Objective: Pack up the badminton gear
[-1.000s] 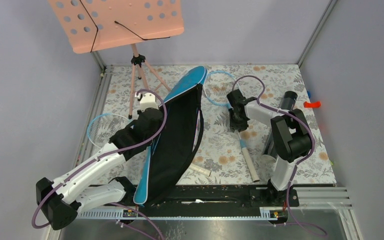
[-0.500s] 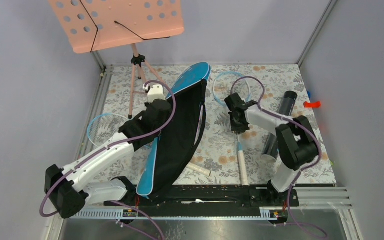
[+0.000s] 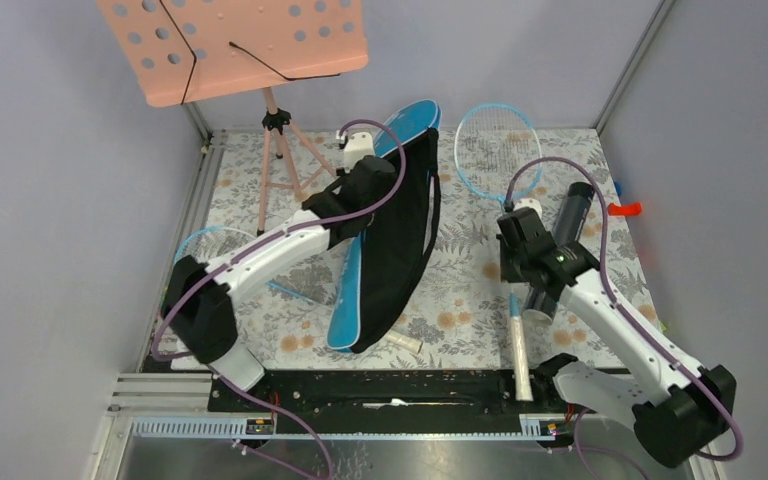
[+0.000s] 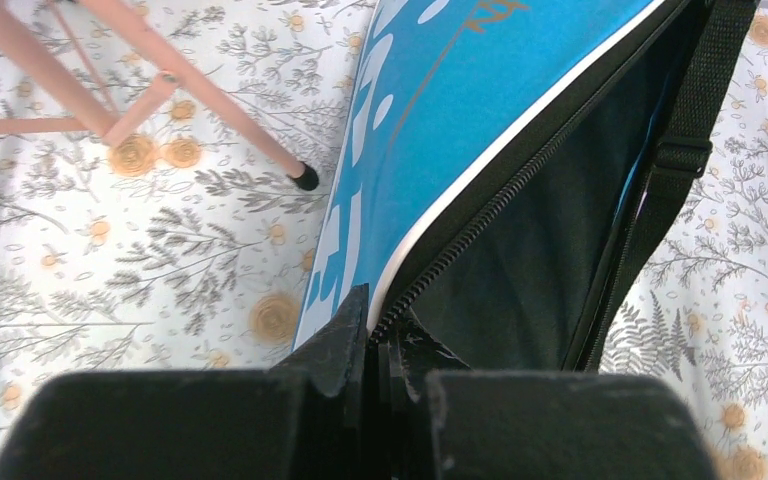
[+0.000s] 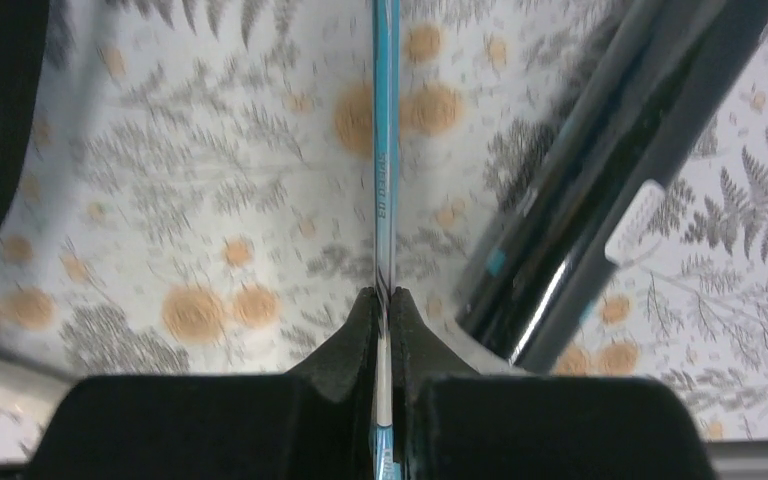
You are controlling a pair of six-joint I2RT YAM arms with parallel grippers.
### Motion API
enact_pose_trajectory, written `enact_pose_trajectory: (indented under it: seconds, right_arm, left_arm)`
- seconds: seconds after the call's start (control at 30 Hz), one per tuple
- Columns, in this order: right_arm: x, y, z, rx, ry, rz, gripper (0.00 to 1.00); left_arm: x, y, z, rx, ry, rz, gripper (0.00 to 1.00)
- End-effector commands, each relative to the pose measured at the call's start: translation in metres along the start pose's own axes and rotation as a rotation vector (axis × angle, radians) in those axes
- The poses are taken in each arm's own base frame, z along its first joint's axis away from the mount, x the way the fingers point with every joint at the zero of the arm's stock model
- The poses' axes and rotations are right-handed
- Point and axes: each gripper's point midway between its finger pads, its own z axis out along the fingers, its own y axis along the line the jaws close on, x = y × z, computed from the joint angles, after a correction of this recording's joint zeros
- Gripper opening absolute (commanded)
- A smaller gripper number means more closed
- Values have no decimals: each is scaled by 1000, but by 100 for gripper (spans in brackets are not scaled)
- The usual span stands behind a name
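The blue racket bag (image 3: 347, 296) stands tilted on its edge at mid-table, its black inside (image 3: 400, 225) facing right. My left gripper (image 3: 362, 188) is shut on the bag's zipper edge (image 4: 480, 215), pinched at the jaws (image 4: 385, 335). My right gripper (image 3: 513, 268) is shut on the thin shaft (image 5: 385, 150) of a light-blue racket (image 3: 495, 150), whose head is at the back and whose cream handle (image 3: 520, 350) points toward me. The dark tube (image 3: 572, 210) lies just right of that shaft (image 5: 600, 170). A second racket (image 3: 192, 247) lies at the left, partly under my left arm.
The pink music stand (image 3: 230, 45) stands on its tripod (image 3: 278, 150) at the back left, one leg (image 4: 210, 110) close to the bag. The second racket's cream handle (image 3: 400, 342) lies near the front. A red object (image 3: 622, 208) sits at the right edge.
My left arm swung the bag toward the back and right. My right gripper closed on the racket shaft and lifted it, drawing it slightly right; the racket head shifted to the back right.
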Motion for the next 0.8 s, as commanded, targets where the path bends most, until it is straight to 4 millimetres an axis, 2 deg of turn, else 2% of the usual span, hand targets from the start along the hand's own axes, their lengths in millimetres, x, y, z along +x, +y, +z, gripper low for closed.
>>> enact_pose_trajectory:
  seconds: [0.0,0.07,0.17,0.33,0.4,0.57,0.67,0.77]
  right_arm:
    - [39,-9,-18,19,77,-51,0]
    - [52,9,-23,-52,93,-95,0]
    - [70,20,-26,-64,132,-144,0]
    - [92,42,-11,-82,207,-200,0]
    - [89,56,-2,-102,212,-206,0]
    - [47,106,8,-206,148,-217,0]
    - [29,136,11,-278,138,-213,0]
    - [9,153,14,-300,101,-194,0]
  left_arm:
    - [-39,-37,15,58,-79,-132,0]
    - [-34,-48,25,66,-54,-135,0]
    - [-22,-63,38,88,-13,-135,0]
    - [-4,-75,49,118,38,-125,0]
    - [4,-80,48,147,61,-110,0]
    - [27,-92,29,232,98,-100,0]
    - [40,-97,21,275,142,-110,0]
    - [50,-100,15,307,179,-126,0]
